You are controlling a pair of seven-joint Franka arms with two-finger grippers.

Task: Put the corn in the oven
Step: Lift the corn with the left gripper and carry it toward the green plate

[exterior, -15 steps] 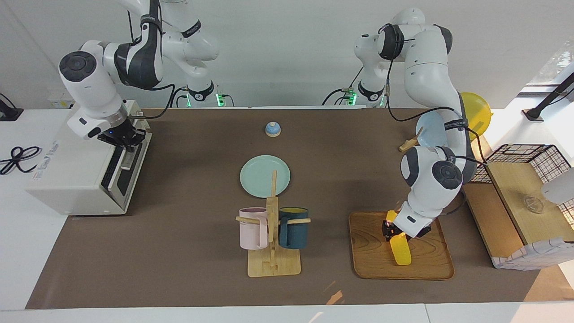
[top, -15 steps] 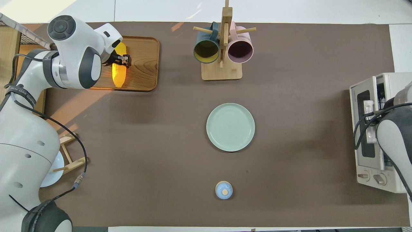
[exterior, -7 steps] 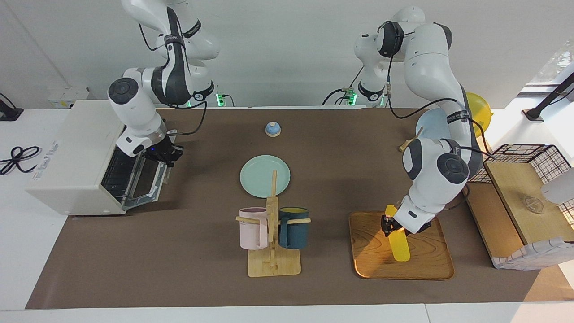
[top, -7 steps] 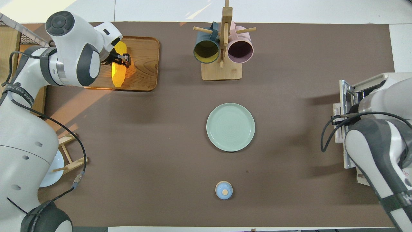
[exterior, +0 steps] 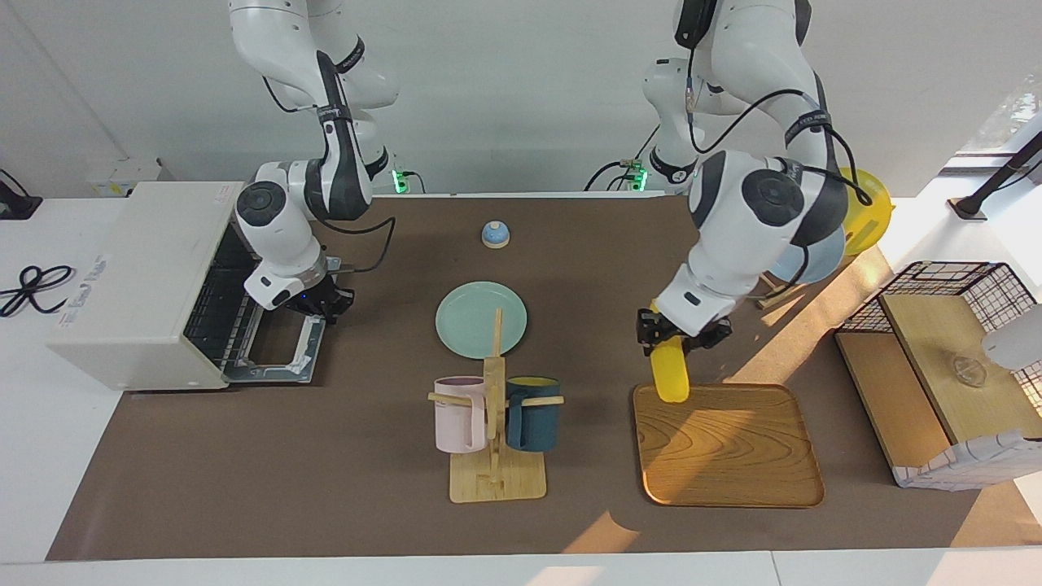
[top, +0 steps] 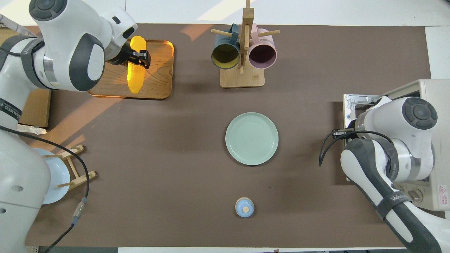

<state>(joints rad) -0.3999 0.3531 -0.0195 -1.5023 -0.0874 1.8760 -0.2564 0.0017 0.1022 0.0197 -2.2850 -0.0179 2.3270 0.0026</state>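
Left gripper (exterior: 682, 335): you see it clamped on the corn (exterior: 672, 372), gripping near the cob's middle. The cob hangs almost level in the air, over the wooden tray (exterior: 737, 464).

Right gripper (exterior: 319, 302): you find it at the outer edge of the oven door (exterior: 281, 354), which lies folded down flat on the table. You cannot tell whether its fingers are apart or together.

Oven (exterior: 138, 281): white box at the right arm's end of the table, mouth open, wire rack showing inside.

Round about, you have: a green plate (exterior: 480, 319) mid-table; a mug rack (exterior: 495, 423) with a pink mug (exterior: 460, 413) and a dark blue mug (exterior: 533, 413), farther from the robots than the plate; a small blue bell (exterior: 495, 234) nearer the robots than the plate; a wire basket (exterior: 952, 285) at the left arm's end.
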